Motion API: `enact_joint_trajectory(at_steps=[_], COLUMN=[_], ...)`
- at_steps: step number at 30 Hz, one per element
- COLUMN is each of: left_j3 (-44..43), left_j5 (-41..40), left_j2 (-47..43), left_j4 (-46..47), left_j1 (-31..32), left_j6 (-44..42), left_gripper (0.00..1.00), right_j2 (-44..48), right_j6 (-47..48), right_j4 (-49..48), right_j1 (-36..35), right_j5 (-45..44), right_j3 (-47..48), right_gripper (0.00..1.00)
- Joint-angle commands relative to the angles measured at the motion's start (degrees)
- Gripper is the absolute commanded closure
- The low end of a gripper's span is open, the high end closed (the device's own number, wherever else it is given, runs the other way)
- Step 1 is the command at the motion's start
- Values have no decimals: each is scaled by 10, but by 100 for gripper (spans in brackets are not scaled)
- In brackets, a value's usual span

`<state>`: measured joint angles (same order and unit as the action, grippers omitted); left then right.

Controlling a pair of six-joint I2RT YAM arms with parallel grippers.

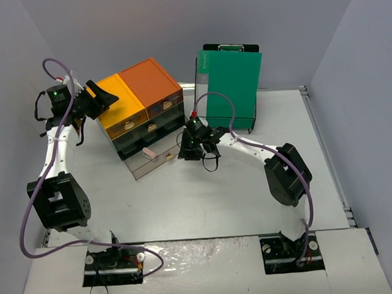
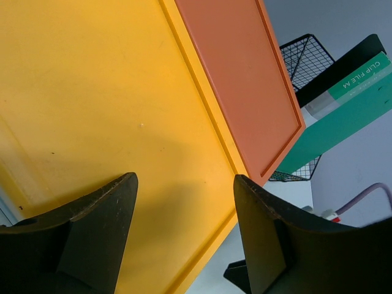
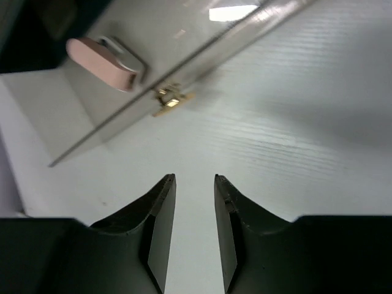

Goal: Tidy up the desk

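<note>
desk: large matte white flat tabletop (image 1: 205, 199), beneath both arms | left gripper (image 2: 184, 180): fingers wide, empty, over yellow-and-orange-topped dark drawer unit (image 1: 142, 113), 11 o'clock | right gripper (image 3: 195, 179): fingers narrow, empty, facing clear bottom drawer (image 1: 159, 158)

The only wording that could be read stood on the green file (image 2: 355, 113) in the black wire rack (image 2: 304, 58). A paler green strip (image 2: 361, 73) along its edge carried white capitals reading "CLIP FILE A4", seen from the left wrist camera. From overhead, a thin line of print (image 1: 204, 70) ran down the file's left edge, too small to read.
</note>
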<state>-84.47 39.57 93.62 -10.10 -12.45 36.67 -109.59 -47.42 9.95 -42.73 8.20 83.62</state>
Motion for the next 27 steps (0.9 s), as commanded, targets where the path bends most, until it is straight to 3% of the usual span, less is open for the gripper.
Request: enact_joint_trajectory(at_steps=[1,2,7,27], left_j3=[-10,-10,-9,5], left_j5=[-12,-13,-11,-14], left_j2=[6,7,5,-8], left_j4=[-47,-47,-47,-55], left_j1=[-2,-2,-2,-2], left_j6=[-8,-8,-9,-15], left_gripper=[39,39,39,39], right_j2=[-17,-26,-62,-253], right_j6=[9,8,-6,-37], right_j4=[-5,-7,-47,-177], right_j1=[-7,-7,-5,14], right_j5=[-48,-52,-71,15], right_j3=[-25,-24,-22,222], right_gripper=[89,96,100,95])
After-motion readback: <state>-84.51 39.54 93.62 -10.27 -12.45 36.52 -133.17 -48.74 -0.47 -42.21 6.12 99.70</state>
